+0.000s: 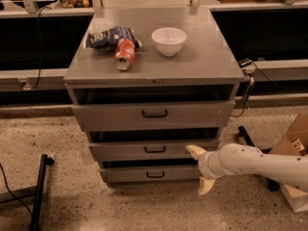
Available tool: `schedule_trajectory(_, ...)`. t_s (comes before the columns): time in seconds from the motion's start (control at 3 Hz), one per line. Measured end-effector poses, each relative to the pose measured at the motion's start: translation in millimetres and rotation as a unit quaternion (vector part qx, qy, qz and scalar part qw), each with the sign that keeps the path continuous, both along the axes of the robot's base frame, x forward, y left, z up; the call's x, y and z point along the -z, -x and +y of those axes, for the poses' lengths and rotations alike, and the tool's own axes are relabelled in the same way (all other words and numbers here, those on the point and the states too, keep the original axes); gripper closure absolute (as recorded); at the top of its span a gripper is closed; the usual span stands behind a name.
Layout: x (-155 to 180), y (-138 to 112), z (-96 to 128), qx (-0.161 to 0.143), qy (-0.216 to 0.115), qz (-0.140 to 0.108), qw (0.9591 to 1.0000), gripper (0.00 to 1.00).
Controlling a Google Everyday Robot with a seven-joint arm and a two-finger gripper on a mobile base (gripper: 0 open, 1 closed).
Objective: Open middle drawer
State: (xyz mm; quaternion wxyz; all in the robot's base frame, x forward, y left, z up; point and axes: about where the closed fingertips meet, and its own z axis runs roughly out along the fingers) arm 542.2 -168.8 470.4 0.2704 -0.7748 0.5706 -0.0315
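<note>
The grey cabinet (154, 69) has three stacked drawers. The middle drawer (144, 150) is the mid-sized one, with a small black bar handle (155, 149). It stands slightly out from the cabinet, with a dark gap above it. The top drawer (144, 114) is the widest, the bottom drawer (144, 173) the narrowest. My gripper (201, 168) is at the right end of the middle drawer's front, low on the right. Its cream fingers (196, 151) are spread apart, one up by the middle drawer's front, one down near the floor. It holds nothing.
On the cabinet top lie a red can (124, 54) on its side, a blue snack bag (109, 36) and a white bowl (169, 41). A cardboard box (294, 146) stands at the right. A black stand leg (38, 191) crosses the speckled floor at the left.
</note>
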Motion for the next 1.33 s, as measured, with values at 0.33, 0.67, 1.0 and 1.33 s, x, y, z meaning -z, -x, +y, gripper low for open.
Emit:
schedule_trajectory(0.33,5.8,-7.0,-5.4,0.001,-0.005,0.017,0.9998,0.0)
schedule_trajectory(0.67,6.1,-52.0,-35.7,0.002,-0.042,0.061,0.9973,0.0)
schedule_trajectory(1.0,10.3,-50.4,-33.7,0.0,-0.037,0.064,0.9973,0.0)
schedule_trajectory(1.33,9.7,-60.6,-34.0,0.013,-0.016,0.059,0.998,0.0)
